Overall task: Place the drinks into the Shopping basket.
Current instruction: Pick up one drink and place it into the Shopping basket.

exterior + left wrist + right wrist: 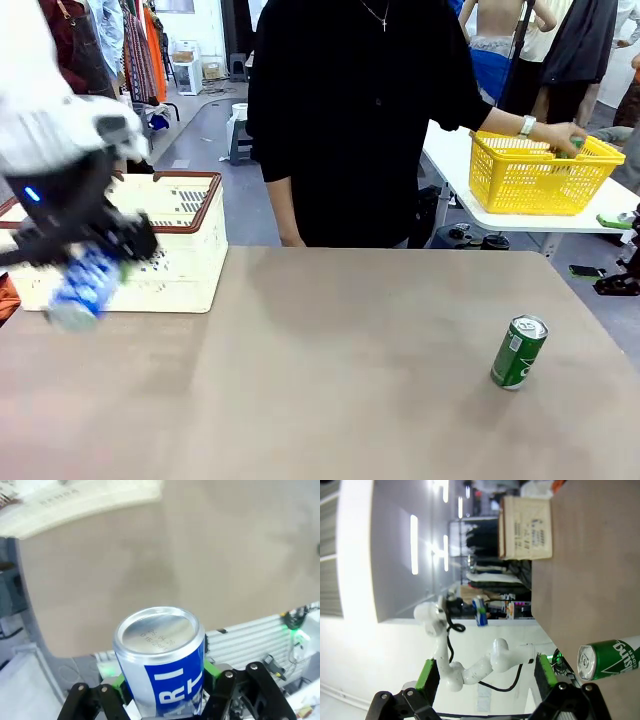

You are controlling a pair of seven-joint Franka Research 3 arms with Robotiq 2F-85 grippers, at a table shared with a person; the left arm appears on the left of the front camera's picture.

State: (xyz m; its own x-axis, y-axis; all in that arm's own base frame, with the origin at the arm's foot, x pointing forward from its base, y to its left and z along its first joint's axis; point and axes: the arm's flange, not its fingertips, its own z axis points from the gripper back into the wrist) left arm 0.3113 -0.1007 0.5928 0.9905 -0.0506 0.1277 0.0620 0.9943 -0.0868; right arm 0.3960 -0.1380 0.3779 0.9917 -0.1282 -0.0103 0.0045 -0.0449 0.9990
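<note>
Left jaws grip the blue-and-white can (161, 670) at mid-body, silver end outward. It is held aloft just in front of the Shopping basket (185, 275). Right jaws open, empty. Green can (519, 352), white markings, stands on the surface (330, 370) well right of the basket. Judgement: thin-walled, smooth, dentable — take it mid-body, moderate squeeze.

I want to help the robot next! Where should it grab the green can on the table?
Probably around the middle of the green can, coming in from the side. It stands upright, slim and round, with bare table around it, so the open right claw fits across it.
</note>
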